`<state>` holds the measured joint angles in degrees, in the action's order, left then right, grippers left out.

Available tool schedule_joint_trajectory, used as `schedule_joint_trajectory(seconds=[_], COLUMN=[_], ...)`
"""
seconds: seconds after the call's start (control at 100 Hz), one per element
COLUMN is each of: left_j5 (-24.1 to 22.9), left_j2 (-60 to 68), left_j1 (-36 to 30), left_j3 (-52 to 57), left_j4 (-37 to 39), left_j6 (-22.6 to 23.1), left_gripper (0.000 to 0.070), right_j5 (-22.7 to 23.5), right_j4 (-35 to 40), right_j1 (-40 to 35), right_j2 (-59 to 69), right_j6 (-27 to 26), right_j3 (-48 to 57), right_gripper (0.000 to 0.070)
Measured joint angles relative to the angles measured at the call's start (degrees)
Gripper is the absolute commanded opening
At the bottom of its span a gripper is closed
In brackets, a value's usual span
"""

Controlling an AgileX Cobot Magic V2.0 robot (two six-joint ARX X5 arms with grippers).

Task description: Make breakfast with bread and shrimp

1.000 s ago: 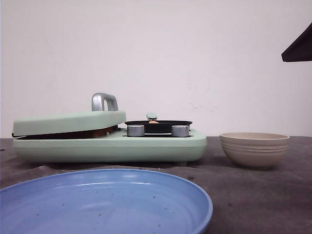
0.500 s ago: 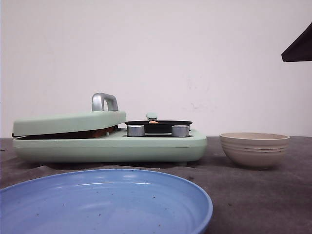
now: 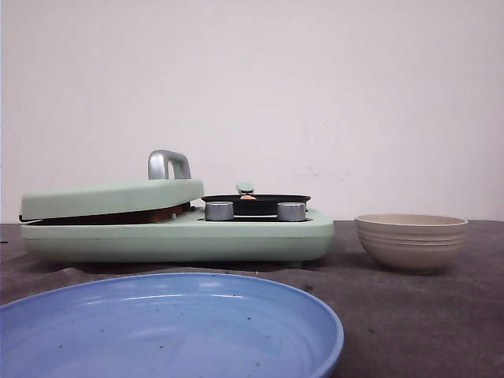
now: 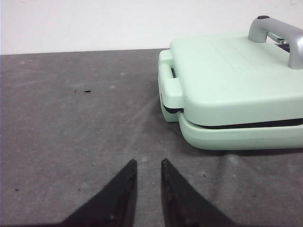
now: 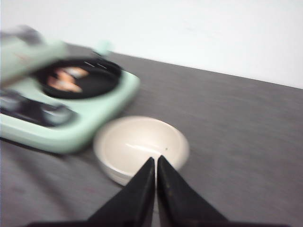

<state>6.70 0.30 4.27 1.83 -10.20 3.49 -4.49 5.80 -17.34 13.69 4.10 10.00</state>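
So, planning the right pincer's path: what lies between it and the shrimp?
In the right wrist view, the beige bowl lies between the right pincer and the shrimp.

The front view sits low at table height, close behind a blue glazed plate (image 3: pixel 169 327), facing the wall. The left wrist view looks down at the mint-green hinged cooker (image 4: pixel 232 90). The blurred right wrist view shares it and the beige ceramic bowl (image 5: pixel 141 147).
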Motion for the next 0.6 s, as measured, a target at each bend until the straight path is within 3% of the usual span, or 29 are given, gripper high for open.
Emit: schedule_joint_trajectory(seconds=[0.14, 0.35, 0.6], left_j5=[0.0, 0.0, 0.0], left_j2=[0.0, 0.0, 0.0], left_j1=[0.0, 0.0, 0.0], left_j3=[0.0, 0.0, 0.0], left_j4=[0.0, 0.0, 0.0], left_j6=[0.0, 0.0, 0.0], left_gripper=[0.0039, 0.0039, 0.0039], right_j5=[0.7, 7.5, 8.1], right_j4=[-0.4, 4.0, 4.5], right_j1=[8.0, 15.9, 16.3], right_j2=[-4.6, -13.7, -13.5], right_j6=[2.0, 3.6, 3.6], right_j3=[-5.5, -9.0, -9.0], right_gripper=[0.0000, 0.0000, 0.0000])
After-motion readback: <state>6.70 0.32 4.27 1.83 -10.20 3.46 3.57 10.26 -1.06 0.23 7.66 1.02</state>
